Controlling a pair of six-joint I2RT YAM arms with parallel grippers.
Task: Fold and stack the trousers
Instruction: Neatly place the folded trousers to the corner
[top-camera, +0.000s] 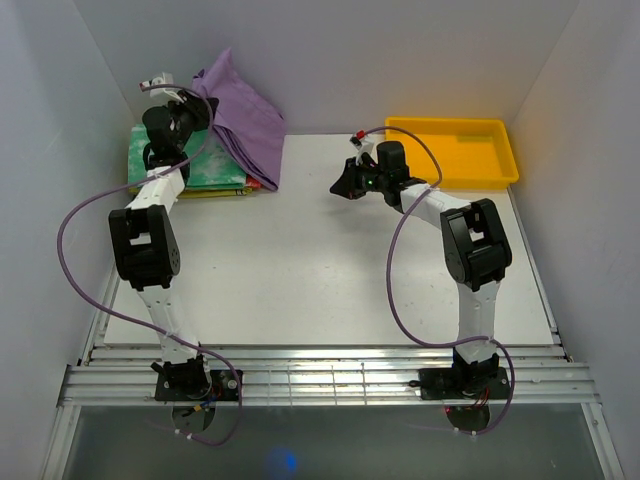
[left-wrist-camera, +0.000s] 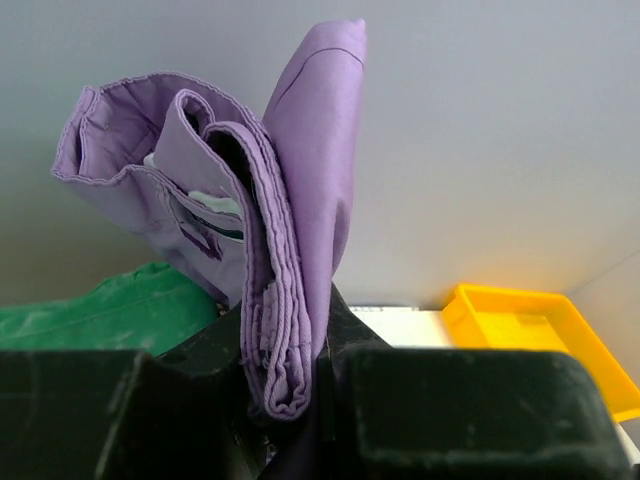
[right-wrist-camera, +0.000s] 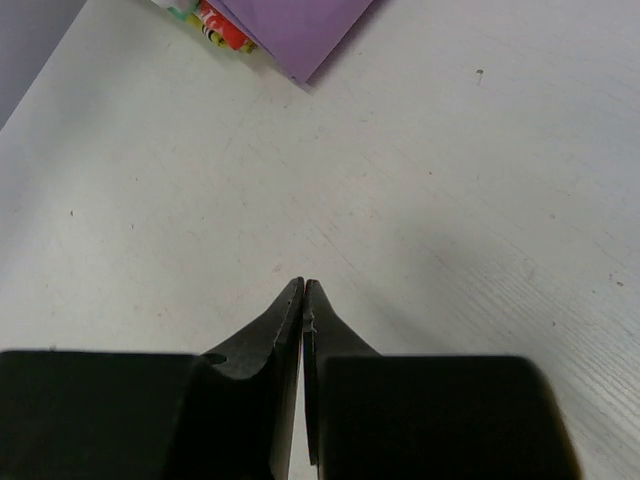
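The lilac-purple trousers (top-camera: 245, 120) are folded into a thick bundle at the back left, draped over the stack of folded garments. My left gripper (top-camera: 200, 103) is shut on the trousers' folded edge (left-wrist-camera: 285, 330) and holds it lifted; the cloth stands up between the fingers in the left wrist view. My right gripper (top-camera: 340, 187) hangs over the bare table near the middle back, shut and empty; its fingertips (right-wrist-camera: 304, 288) meet above the white surface. A corner of the trousers (right-wrist-camera: 300, 30) shows at the top of the right wrist view.
A green-and-white mottled folded garment (top-camera: 215, 165) lies under the trousers, with red and yellow folded edges (top-camera: 250, 185) below it. A yellow tray (top-camera: 455, 150) stands at the back right. White walls enclose the table on three sides.
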